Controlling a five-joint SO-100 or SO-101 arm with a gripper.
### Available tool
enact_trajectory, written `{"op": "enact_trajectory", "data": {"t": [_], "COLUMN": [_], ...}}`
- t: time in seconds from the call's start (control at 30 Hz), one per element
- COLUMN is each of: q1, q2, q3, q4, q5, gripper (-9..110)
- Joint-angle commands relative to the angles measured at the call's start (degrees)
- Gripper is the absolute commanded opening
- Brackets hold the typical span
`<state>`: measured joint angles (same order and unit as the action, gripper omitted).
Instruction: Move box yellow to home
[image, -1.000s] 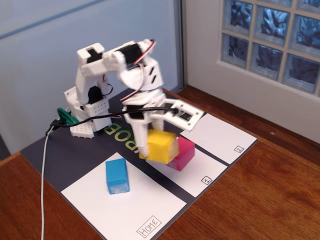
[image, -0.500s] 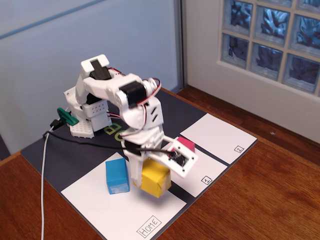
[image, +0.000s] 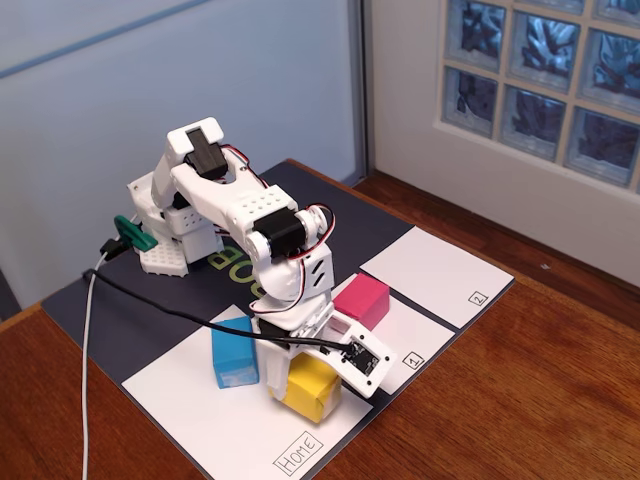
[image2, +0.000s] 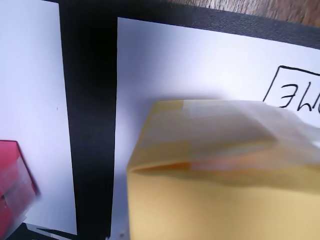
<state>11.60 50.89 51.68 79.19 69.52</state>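
Yellow box (image: 312, 387) clamped in gripper (image: 300, 372), low over home sheet (image: 190, 410), blue block (image: 235, 352) at nine o'clock.

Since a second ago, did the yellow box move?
Yes. The yellow box went from beside the pink block down onto the Home sheet, near the blue block.

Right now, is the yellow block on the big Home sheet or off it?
On: the yellow block sits over the Home sheet, beside the blue block.

A home room: glass-block window (image: 545, 70) above a wooden table (image: 520, 390).
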Motion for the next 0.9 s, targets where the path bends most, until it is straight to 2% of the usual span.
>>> {"op": "enact_trajectory", "data": {"t": [0.0,0.7,0.73,0.87], "q1": [-0.4,-0.4,-0.4,-0.5], "q2": [0.8,-0.5,-0.5,-0.4], "q3": [0.7,6.6,6.7,6.8], "q4": [-0.9,-7.5,-7.5,-7.5], "q5": [0.5,3.0,3.0,2.9], "gripper": [-1,0,1,16]}}
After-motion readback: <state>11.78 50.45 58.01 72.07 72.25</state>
